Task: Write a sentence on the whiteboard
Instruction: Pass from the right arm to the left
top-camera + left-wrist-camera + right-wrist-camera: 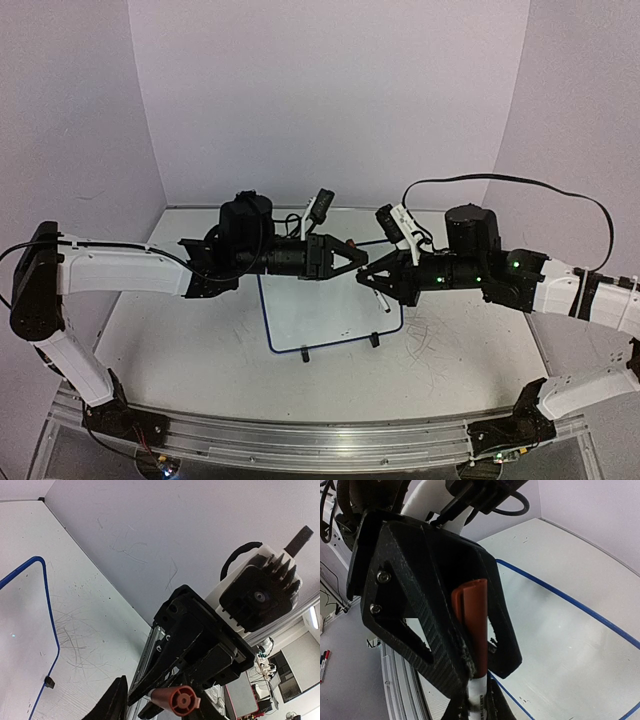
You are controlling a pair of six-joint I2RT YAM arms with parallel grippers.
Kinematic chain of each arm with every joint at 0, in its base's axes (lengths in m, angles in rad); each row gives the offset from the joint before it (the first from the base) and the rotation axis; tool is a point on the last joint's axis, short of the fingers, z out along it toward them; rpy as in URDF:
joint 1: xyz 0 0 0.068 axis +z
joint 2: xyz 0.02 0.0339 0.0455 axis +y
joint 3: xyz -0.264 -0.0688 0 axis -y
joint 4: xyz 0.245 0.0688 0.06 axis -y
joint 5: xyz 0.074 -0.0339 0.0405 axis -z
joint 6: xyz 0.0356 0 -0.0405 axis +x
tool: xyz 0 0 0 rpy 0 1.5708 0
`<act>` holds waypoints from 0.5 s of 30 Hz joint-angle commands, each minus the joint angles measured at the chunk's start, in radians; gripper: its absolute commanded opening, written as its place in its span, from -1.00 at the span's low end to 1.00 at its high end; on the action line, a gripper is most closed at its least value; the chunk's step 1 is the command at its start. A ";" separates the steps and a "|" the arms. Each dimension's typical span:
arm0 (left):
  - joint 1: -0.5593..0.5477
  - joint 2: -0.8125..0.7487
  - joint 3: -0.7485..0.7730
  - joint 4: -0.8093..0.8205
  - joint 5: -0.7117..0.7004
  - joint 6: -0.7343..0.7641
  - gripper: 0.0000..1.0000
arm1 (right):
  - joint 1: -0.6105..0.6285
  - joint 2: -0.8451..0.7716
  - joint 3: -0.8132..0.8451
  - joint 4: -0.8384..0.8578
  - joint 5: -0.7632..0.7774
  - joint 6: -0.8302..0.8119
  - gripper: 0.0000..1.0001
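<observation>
Writing is not yet begun: the whiteboard [330, 325] lies flat on the surface [180, 345] and bears no legible words, while above its far edge the right pincer [372, 282] pinches the marker [479, 692] by its body and the left pincer [355, 260] pinches the red cap [472, 625], which is still fitted.

A pale lilac back wall [330, 100] stands at 12 o'clock in the top view. Matching side panels at 9 o'clock [70, 110] and 3 o'clock [585, 100] close in a white tabletop [200, 350] marked with faint grey scuffs. An aluminium rail [300, 440] runs along the table's edge at 6 o'clock. The light is soft and even. At 4 o'clock in the left wrist view, an outer room shows a bright strip light [313, 617] and a cluttered desk [265, 672].
</observation>
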 commanded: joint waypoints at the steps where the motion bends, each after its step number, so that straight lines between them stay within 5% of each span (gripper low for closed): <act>1: -0.002 -0.008 0.038 0.017 -0.021 -0.003 -0.39 | 0.006 -0.009 0.000 0.019 -0.005 -0.021 -1.00; 9: -0.002 -0.019 0.040 0.017 -0.050 -0.001 -0.31 | 0.006 -0.008 0.000 0.019 -0.013 -0.019 -1.00; 15: -0.002 -0.027 0.032 0.017 -0.073 -0.004 -0.59 | 0.006 -0.003 0.000 -0.006 -0.017 -0.021 -1.00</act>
